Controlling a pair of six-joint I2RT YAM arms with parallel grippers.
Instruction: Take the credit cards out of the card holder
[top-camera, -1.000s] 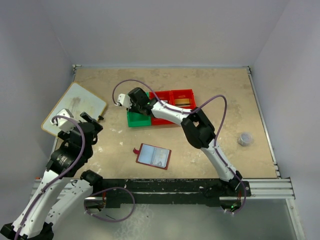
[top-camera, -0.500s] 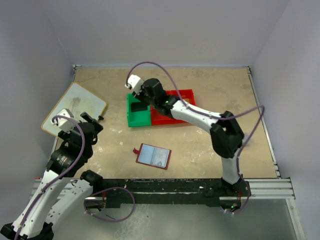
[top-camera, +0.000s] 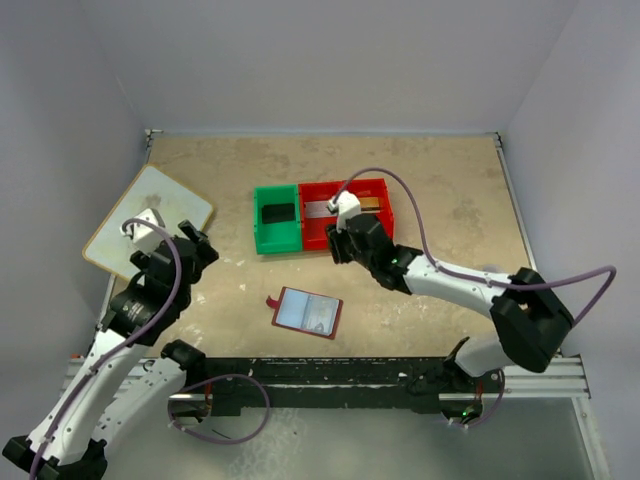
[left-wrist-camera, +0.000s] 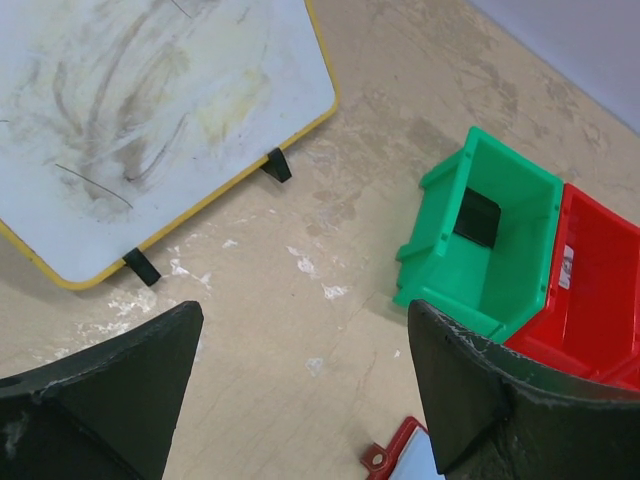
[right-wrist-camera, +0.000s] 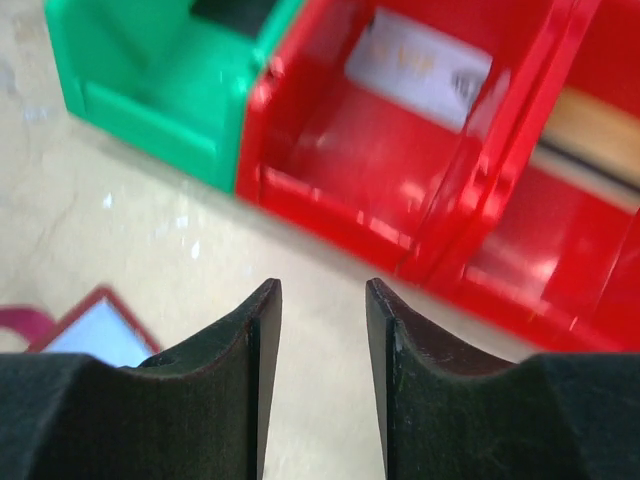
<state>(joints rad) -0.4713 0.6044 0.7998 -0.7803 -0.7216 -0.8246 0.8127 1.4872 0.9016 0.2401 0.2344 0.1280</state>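
Note:
The card holder lies open on the table, pale sleeves up; one corner with its red tab shows in the left wrist view, and it is blurred in the right wrist view. A black credit card lies in the green bin. A silver-grey card and a gold-brown card lie in the red bins. My right gripper hovers between holder and bins, jaws slightly apart, holding nothing. My left gripper stands wide open over bare table, left of the holder.
The green bin and the joined red bins sit mid-table. A large white board with a yellow rim lies at the far left. Walls close in the table on three sides.
My right gripper has drawn back from over the green bin to the table in front of the red bins. The black card now shows in the green bin. The left gripper shifted slightly right.

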